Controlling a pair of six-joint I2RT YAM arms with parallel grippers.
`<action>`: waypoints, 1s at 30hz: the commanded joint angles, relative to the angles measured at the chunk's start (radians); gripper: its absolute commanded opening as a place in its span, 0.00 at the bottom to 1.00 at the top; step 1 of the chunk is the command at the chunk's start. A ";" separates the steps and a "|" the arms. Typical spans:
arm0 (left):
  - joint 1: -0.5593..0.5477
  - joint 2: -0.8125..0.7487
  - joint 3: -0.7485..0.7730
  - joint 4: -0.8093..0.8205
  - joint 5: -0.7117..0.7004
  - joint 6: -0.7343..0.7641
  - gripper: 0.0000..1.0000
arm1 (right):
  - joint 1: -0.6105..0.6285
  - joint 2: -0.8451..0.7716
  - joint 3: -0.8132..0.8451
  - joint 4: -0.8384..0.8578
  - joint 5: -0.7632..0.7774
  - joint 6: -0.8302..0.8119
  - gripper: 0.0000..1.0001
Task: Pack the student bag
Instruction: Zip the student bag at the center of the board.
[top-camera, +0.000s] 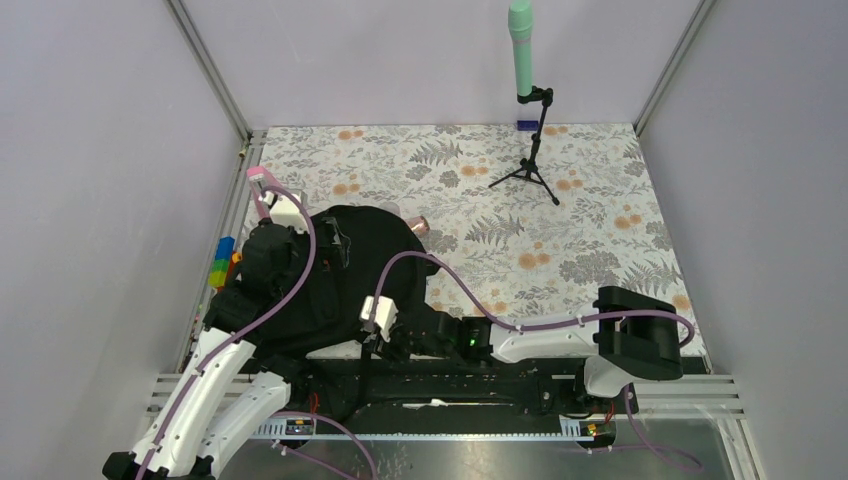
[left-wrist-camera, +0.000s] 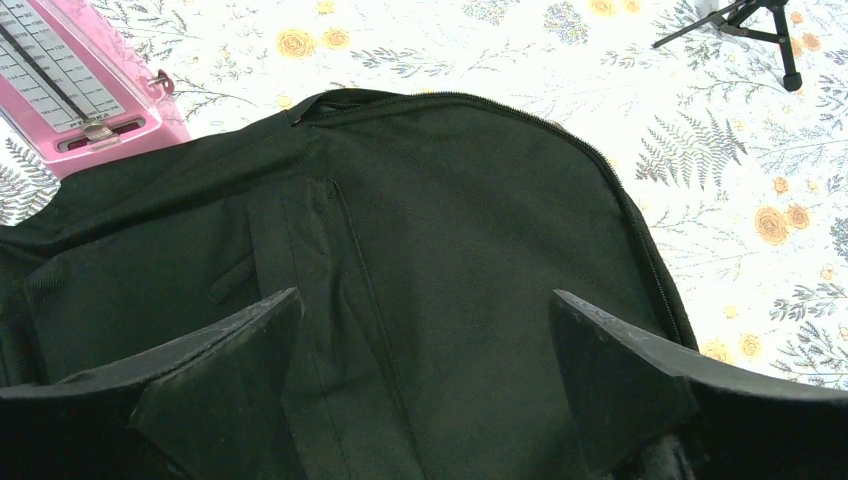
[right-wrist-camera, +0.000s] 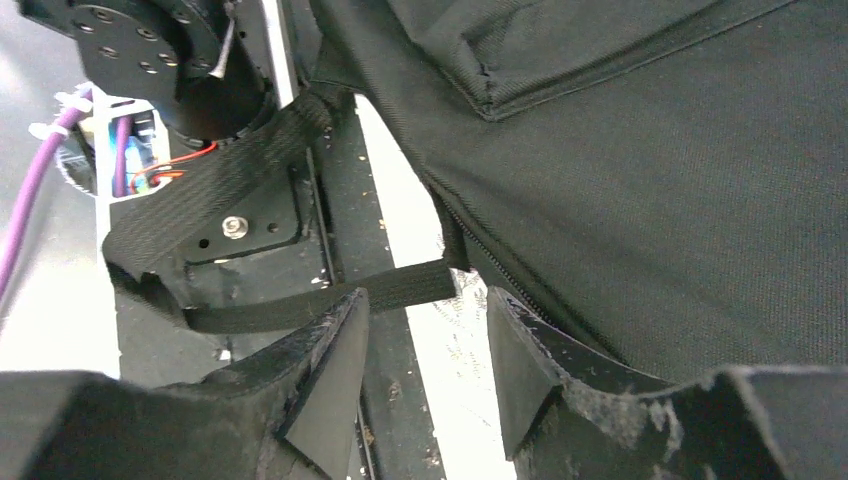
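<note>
Black webbing is lying just ahead of my right gripper, whose jaws are standing partly apart on nothing, at the near edge of the student bag slumped on the table's near-left. I'm judging that I should be aiming for the zip and not snagging that strap. Further in, my left gripper is hovering wide open over the bag's panel. Beyond it, a pink metronome is sitting at the bag's far edge.
</note>
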 joint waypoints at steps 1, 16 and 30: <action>0.006 -0.008 0.017 0.030 -0.004 -0.011 0.99 | 0.007 0.030 0.029 0.098 0.079 -0.051 0.53; 0.008 -0.013 0.014 0.032 -0.002 -0.011 0.99 | 0.007 0.091 0.106 0.080 0.086 -0.067 0.48; 0.014 -0.010 0.014 0.033 0.003 -0.011 0.99 | 0.007 0.159 0.197 -0.012 0.142 -0.046 0.18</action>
